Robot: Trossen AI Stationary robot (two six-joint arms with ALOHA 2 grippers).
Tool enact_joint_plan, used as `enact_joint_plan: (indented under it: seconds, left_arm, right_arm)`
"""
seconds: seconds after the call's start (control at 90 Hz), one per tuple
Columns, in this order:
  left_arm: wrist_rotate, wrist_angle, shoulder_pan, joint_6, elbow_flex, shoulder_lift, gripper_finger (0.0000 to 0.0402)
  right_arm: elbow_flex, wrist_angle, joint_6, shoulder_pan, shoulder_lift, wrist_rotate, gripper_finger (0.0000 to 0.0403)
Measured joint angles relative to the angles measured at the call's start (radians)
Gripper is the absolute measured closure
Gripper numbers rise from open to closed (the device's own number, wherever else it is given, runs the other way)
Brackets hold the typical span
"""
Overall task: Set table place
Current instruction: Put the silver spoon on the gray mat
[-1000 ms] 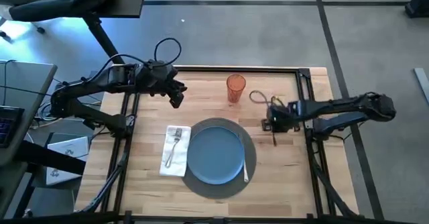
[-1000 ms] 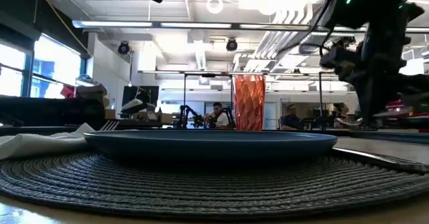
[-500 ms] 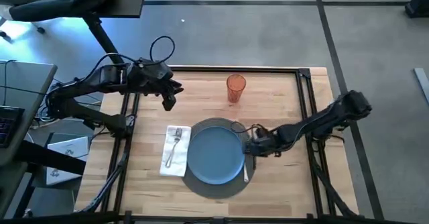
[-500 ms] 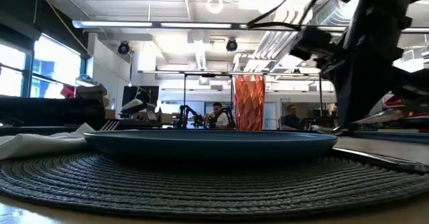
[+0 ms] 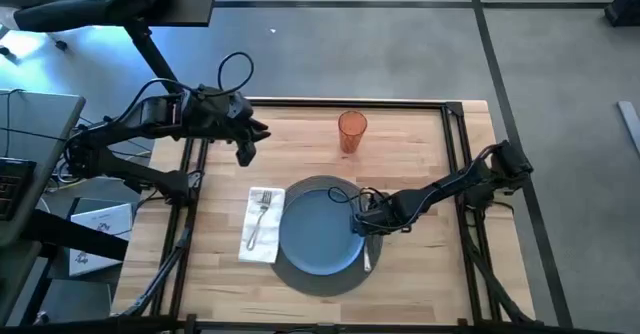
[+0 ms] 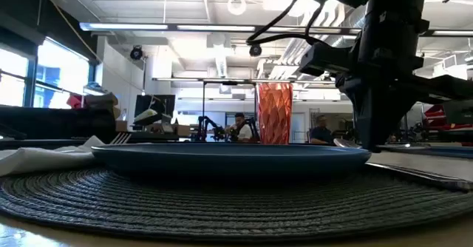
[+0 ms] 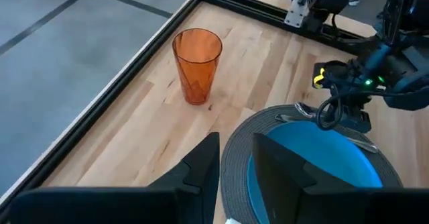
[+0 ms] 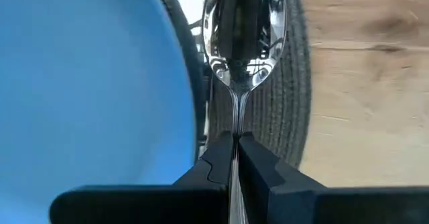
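One table (image 5: 420, 274) carries one grey placemat (image 5: 320, 279), and on it one blue plate (image 5: 315, 232) — a single place and no more. There is one white napkin (image 5: 262, 226) with one fork (image 5: 260, 214) lying on it, and one orange tumbler (image 5: 351, 132). One spoon (image 8: 242, 43) shows between the fingers of the right gripper (image 8: 235, 147). A further silver piece (image 5: 367, 259) lies at the plate's right edge (possibly a knife; it is too thin to tell). Two arms are at the table, so two grippers — the other is the left gripper (image 5: 245, 152).
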Motion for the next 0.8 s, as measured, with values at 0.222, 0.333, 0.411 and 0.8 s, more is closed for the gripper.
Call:
enact_joint_plan:
  seconds: [0.222, 0.333, 0.411, 0.8]
  left_arm:
    - [-0.001, 0.0, 0.0, 0.004, 0.0, 0.0, 0.0326]
    - [-0.001, 0.0, 0.0, 0.004, 0.0, 0.0, 0.0326]
    - [-0.001, 0.0, 0.0, 0.004, 0.0, 0.0, 0.0326]
    - [-0.002, 0.001, 0.0, 0.005, 0.0, 0.0, 0.0326]
  right_arm:
    - [-0.037, 0.025, 0.003, 0.0, 0.0, -0.003, 0.0403]
    - [-0.037, 0.034, 0.009, 0.0, 0.0, 0.002, 0.0403]
    - [-0.037, 0.031, 0.009, 0.0, 0.0, 0.003, 0.0403]
    - [-0.037, 0.057, 0.01, 0.0, 0.0, -0.005, 0.0364]
